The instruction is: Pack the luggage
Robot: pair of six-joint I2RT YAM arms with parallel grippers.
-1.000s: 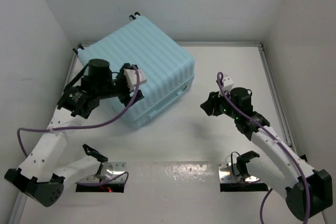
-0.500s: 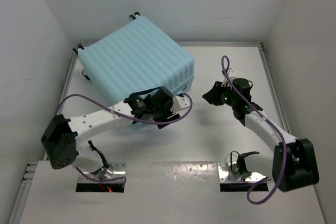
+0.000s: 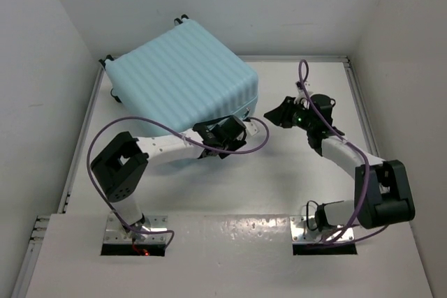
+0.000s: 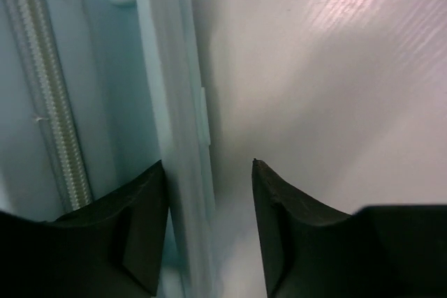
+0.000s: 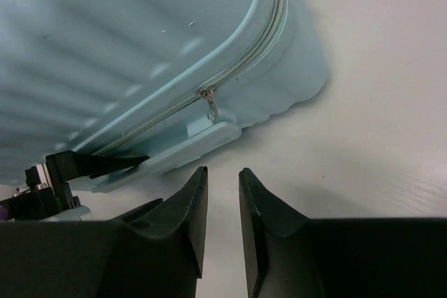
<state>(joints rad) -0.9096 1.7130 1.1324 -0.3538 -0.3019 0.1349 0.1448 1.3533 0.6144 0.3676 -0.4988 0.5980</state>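
Observation:
The luggage (image 3: 181,75), a pale blue ribbed hard-shell suitcase, lies flat and zipped shut at the back left. My left gripper (image 3: 235,121) is at its near right side, open. In the left wrist view (image 4: 208,163) the jaws straddle the pale blue side handle (image 4: 187,193), with the zipper (image 4: 52,109) to the left. My right gripper (image 3: 272,113) is just right of the suitcase's corner, well above the table, empty, its jaws a narrow gap apart (image 5: 223,170). Ahead of it are the shell (image 5: 126,40), the zipper pull (image 5: 209,106) and the handle (image 5: 178,148).
White walls enclose the table (image 3: 307,172) on the left, back and right. A raised rail (image 3: 367,116) runs along the right edge. The left arm (image 3: 160,146) lies stretched along the suitcase's near side, its purple cable (image 3: 167,127) looping over it.
My left arm has swung from above the suitcase's left part down to its near right side, at the handle. My right gripper has moved left and back towards the suitcase's corner.

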